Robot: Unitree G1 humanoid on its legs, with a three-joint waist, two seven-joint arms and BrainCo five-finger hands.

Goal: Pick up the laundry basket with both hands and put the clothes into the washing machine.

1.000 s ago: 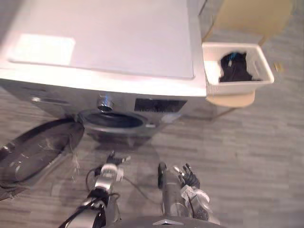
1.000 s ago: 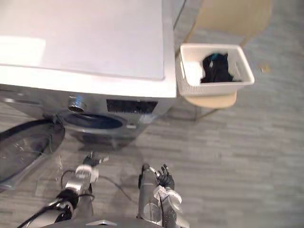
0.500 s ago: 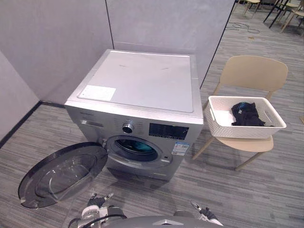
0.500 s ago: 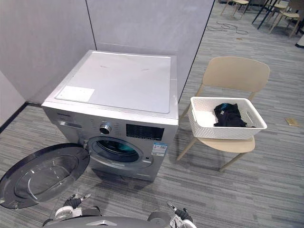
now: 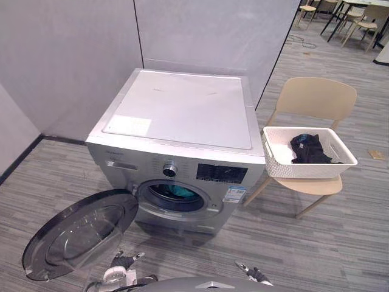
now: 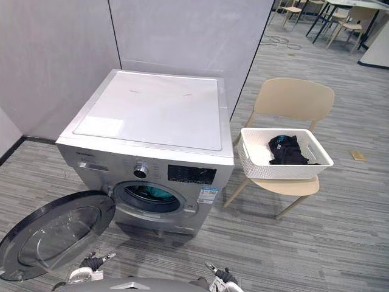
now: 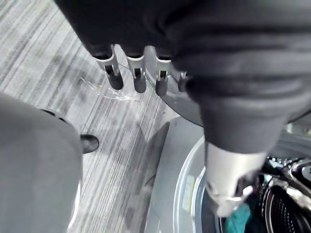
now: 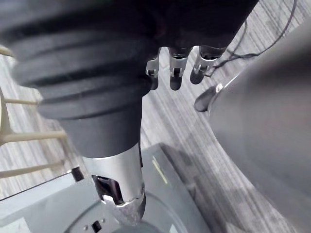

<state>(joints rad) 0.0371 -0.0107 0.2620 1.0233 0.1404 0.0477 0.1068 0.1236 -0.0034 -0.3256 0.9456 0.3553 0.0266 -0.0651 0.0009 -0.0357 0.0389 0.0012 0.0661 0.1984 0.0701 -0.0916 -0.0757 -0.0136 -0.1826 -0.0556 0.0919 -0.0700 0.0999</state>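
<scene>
Left eye view: the white perforated plastic laundry basket (image 5: 304, 170) sits on a beige moulded chair (image 5: 319, 97) beside the silver front-loading washing machine (image 5: 182, 112). Dark clothes (image 5: 310, 149) lie inside it, seemingly staged for a 2-handed lift. The machine's round glass door (image 5: 79, 234) hangs open for loading.

Right eye view: the left hand (image 6: 92, 263) and right hand (image 6: 222, 278) hang low, well apart from the basket.

Left wrist view: the left hand's fingers are relaxed and empty.

Right wrist view: the right hand is likewise released, holding nothing.

Plain grey walls (image 5: 67, 55) stand at the back, the floor (image 5: 328, 249) is grey with thin stripes, a tan chair (image 5: 318, 97) stands on it near the wall's end, and more chairs (image 6: 347, 17) stand far off behind it.
</scene>
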